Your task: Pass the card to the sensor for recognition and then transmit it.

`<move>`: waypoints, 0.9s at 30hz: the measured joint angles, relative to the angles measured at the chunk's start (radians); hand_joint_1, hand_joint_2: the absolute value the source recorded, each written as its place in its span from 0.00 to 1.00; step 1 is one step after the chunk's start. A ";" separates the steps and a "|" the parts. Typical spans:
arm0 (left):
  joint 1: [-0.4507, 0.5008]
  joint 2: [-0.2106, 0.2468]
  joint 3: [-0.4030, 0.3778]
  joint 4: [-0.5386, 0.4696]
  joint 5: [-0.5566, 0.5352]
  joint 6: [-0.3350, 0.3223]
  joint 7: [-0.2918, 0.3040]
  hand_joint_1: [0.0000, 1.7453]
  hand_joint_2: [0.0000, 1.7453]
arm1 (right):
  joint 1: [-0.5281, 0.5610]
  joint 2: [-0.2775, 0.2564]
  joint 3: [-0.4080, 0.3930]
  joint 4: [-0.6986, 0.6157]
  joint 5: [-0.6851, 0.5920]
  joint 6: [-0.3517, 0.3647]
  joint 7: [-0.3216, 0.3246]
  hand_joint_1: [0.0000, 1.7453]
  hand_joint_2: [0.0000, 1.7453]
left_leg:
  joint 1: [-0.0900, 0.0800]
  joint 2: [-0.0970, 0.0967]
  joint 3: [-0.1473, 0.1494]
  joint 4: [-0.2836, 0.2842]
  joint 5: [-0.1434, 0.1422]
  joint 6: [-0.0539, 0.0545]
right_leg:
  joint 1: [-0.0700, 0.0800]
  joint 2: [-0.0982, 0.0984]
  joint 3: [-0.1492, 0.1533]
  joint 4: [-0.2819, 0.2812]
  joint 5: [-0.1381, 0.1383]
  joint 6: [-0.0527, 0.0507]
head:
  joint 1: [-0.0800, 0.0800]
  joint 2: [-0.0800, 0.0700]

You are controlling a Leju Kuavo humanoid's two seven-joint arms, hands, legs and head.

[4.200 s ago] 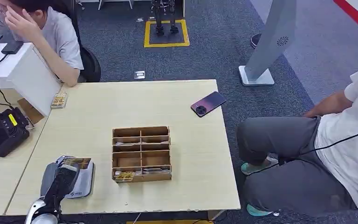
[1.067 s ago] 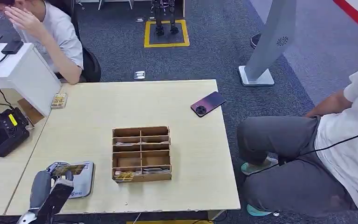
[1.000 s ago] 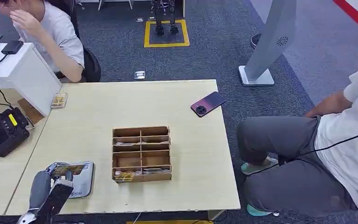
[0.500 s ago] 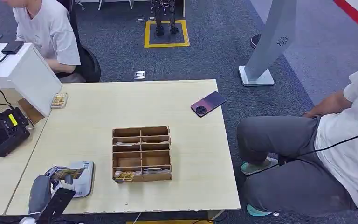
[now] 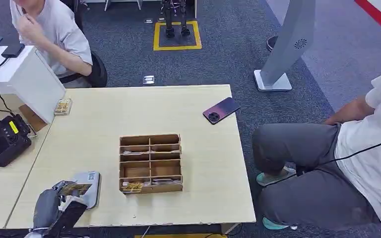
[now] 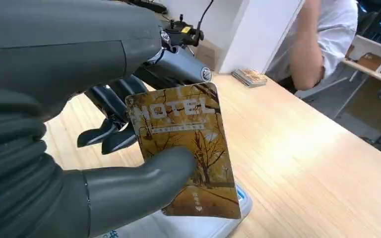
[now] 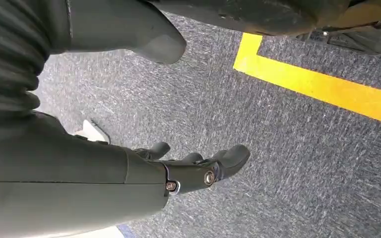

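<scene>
Left hand (image 5: 54, 206) lower and nearer now, card (image 6: 186, 148) pinched under thumb, over sensor (image 5: 90, 186).

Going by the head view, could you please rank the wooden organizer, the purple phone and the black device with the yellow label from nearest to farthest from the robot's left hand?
From the left hand:
1. Wooden organizer, mid-table, to the hand's right.
2. Black device, on the adjoining table at the left edge.
3. Purple phone, near the table's far right edge.
</scene>
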 joint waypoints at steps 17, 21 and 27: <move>-0.080 -0.001 0.000 0.143 -0.056 0.068 0.028 1.00 1.00 | -0.001 0.003 0.006 -0.003 0.017 0.006 0.003 0.00 1.00 | 0.000 0.000 0.001 0.000 0.000 0.000 | 0.000 -0.001 0.002 0.000 0.000 0.000 | 0.000 0.000; -0.101 -0.005 0.000 0.186 -0.061 0.085 0.029 1.00 1.00 | -0.002 0.006 0.009 -0.003 0.020 0.002 0.006 0.00 1.00 | 0.000 0.000 0.002 0.000 0.000 0.000 | 0.000 -0.001 0.002 0.000 0.000 0.000 | 0.000 0.000; -0.136 -0.011 0.000 0.284 -0.083 0.114 0.029 1.00 1.00 | -0.003 0.006 0.011 -0.003 0.021 0.003 0.003 0.00 1.00 | 0.000 -0.001 0.003 0.000 0.000 0.000 | 0.000 -0.001 0.003 0.000 0.000 0.000 | 0.000 0.000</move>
